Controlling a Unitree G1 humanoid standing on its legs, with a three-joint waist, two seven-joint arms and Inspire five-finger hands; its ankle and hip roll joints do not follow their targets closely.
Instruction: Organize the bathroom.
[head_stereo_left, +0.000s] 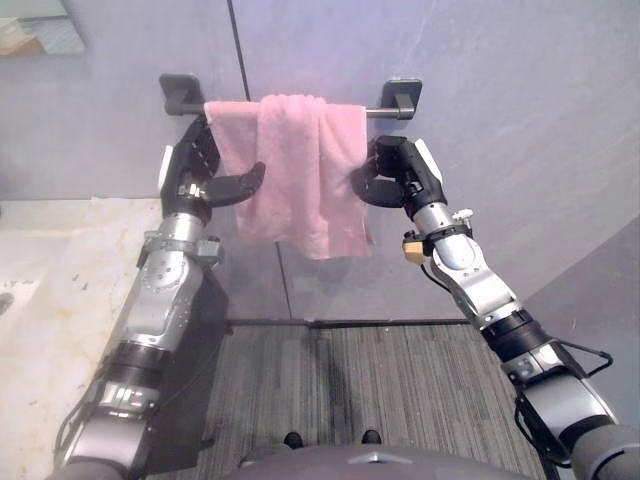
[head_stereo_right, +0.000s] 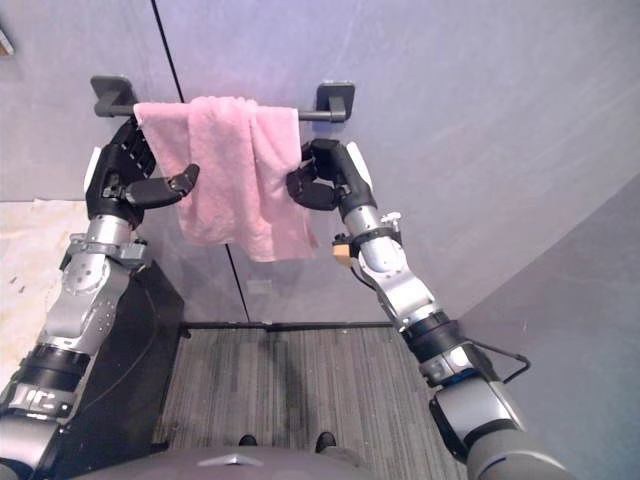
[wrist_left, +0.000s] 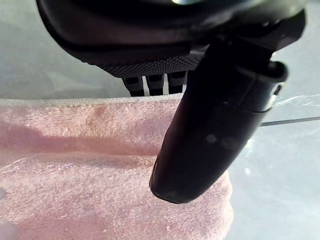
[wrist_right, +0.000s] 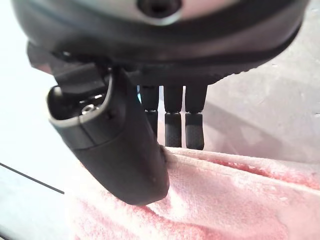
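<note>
Grey wall (head_stereo_left: 520, 120), right hand pinching pink towel (head_stereo_left: 295, 175)

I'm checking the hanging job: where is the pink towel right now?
In the left eye view, the pink terry towel hangs draped over the dark wall-mounted rail, between the left robot hand and right robot hand, each at one edge.

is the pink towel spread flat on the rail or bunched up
Bunched. The pink towel hangs over the rail in uneven overlapping folds, with the right hand pinching one side edge and the left hand open at the other.
</note>
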